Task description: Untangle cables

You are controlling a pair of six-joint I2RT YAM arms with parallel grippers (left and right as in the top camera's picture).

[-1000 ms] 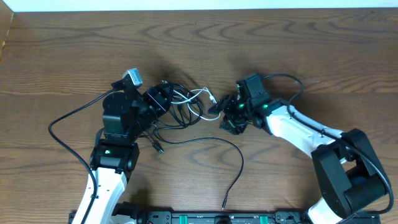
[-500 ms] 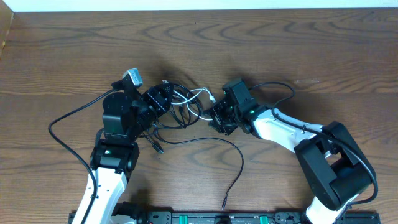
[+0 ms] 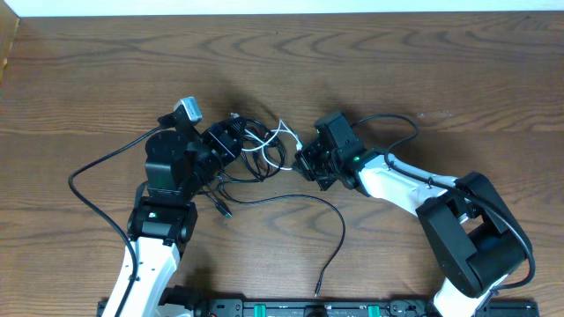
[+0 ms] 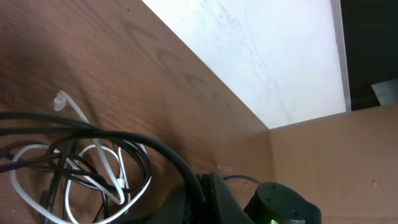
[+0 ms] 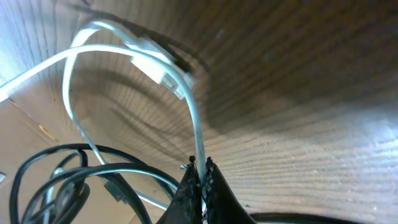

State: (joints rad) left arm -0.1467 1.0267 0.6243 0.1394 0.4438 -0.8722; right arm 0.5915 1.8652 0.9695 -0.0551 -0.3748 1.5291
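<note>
White cable (image 5: 194, 118) pinched by right hand (image 5: 200, 173).

On the table (image 3: 397, 70), cables (image 3: 256, 157) lie between left hand (image 3: 231, 141) and right hand (image 3: 302, 162).

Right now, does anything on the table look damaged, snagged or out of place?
Nothing looks damaged. The white cable is pinched in the shut right gripper and loops through the black cables, knotted beside the left gripper. One black cable's tail strays alone, well clear of the knot.
</note>
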